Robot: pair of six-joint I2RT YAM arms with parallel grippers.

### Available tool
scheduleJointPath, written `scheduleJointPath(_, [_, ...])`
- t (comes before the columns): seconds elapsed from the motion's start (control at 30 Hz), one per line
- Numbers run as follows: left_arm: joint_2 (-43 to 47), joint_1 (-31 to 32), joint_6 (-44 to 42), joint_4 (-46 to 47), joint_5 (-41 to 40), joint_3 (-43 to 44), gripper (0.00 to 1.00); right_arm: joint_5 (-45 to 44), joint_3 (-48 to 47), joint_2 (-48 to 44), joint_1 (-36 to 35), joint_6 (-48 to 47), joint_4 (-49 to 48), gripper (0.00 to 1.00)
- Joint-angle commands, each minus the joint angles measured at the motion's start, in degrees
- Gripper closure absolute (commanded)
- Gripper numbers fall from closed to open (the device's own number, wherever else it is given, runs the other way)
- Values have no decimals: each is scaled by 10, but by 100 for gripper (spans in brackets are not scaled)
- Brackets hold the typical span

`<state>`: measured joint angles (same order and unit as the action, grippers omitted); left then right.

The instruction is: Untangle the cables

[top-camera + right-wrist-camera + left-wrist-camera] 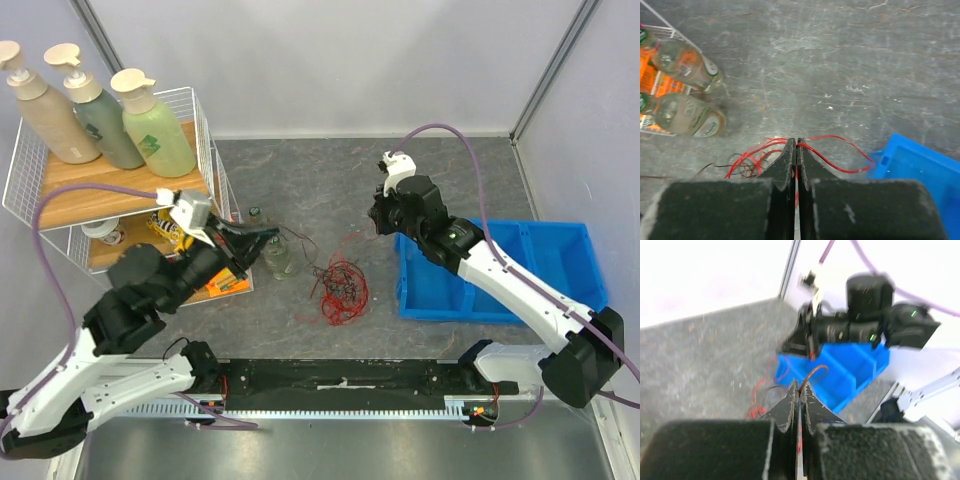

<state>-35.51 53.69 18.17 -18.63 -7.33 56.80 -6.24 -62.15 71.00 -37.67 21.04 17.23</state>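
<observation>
Cables [338, 285] are lying in a loose tangle on the grey table [300, 170], roughly midway between the two arms and just left of the blue bin [440, 300]. That bin is sitting at the right of the table, split by dividers into compartments, and the right arm is reaching across above it. At the left, a white wire rack [80, 195] with wooden shelves is carrying three pump bottles [105, 130] on its top shelf. One is beige, one grey-green and one pale green, and all are standing upright. Orange packets [655, 82] are showing through the wire lower down, and two clear glass bottles [687, 115] are sitting on the table just beside the rack.

The cables are showing as thin red and black wires looped over one another, the red ones dominating, with single strands trailing out of the heap towards each arm. The left gripper [799, 385] is closed, its jaws pressing together on a reddish strand that is arching up from the tips. The right gripper [797, 142] is closed as well, pinching a red strand that is running out to both sides of its tips. One side is curving towards the bin's corner and the other is dropping towards the tangle.
</observation>
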Motion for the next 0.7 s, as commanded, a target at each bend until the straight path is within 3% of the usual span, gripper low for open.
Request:
scheduleJointPath(0.0, [-68, -3, -62, -62, 24, 117, 98, -27, -9, -12, 2, -35, -21, 100])
scheduleJointPath(0.33, [-172, -3, -94, 7, 63, 288, 98, 124, 122, -2, -4, 0, -62, 100])
scheduleJointPath(0.53, [-269, -3, -163, -4, 50, 477, 98, 141, 166, -10, -40, 43, -97, 100])
scheduleJointPath(0.67, [-313, -7, -155, -4, 39, 574, 98, 138, 174, 3, -48, 47, -105, 99])
